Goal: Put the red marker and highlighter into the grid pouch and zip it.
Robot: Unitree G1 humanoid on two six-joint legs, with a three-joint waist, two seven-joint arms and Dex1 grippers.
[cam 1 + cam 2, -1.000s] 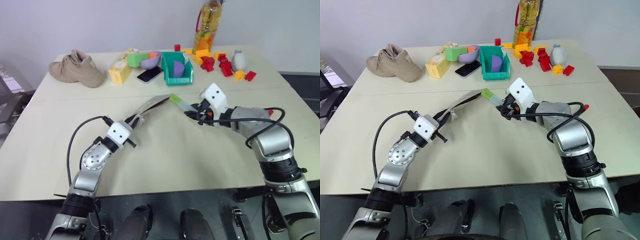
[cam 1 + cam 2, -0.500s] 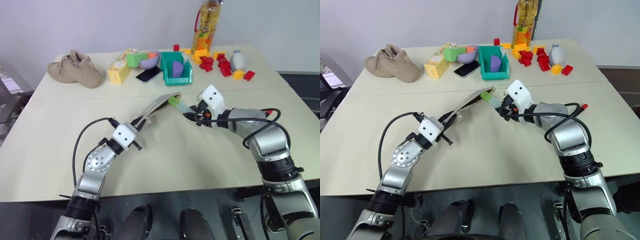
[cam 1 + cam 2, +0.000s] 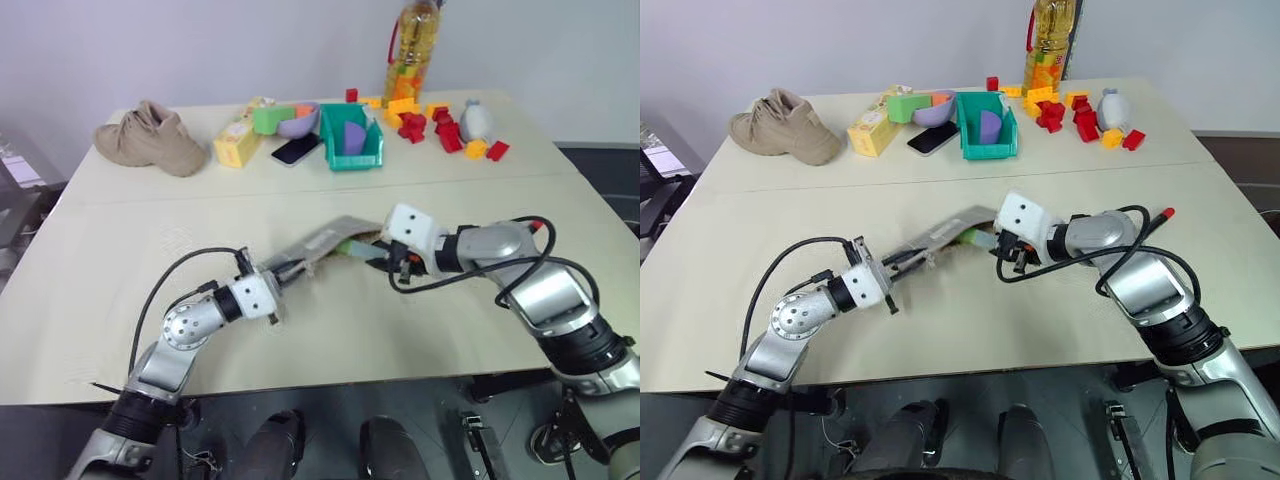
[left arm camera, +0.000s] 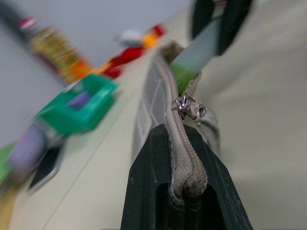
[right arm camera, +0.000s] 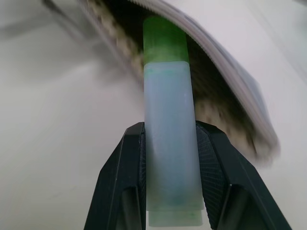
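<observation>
Since a second ago, highlighter [image 5: 168, 120] has gone from just outside the mouth of the grid pouch [image 3: 318, 244] to green end inside it, mid-frame. Right gripper [image 5: 168, 172] is clamped on the pale body; left gripper [image 4: 184, 184] is fully closed on the pouch's zipper end, holding it raised. Left to do: release highlighter inside, insert red marker [image 3: 1167, 212] lying at right, zip.

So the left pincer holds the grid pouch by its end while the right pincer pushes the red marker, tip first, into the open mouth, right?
Not quite: the right pincer holds the highlighter, not the red marker. The right wrist view shows its green end entering the open mouth. The rest stands: the left pincer holds the grid pouch by its end.
</observation>
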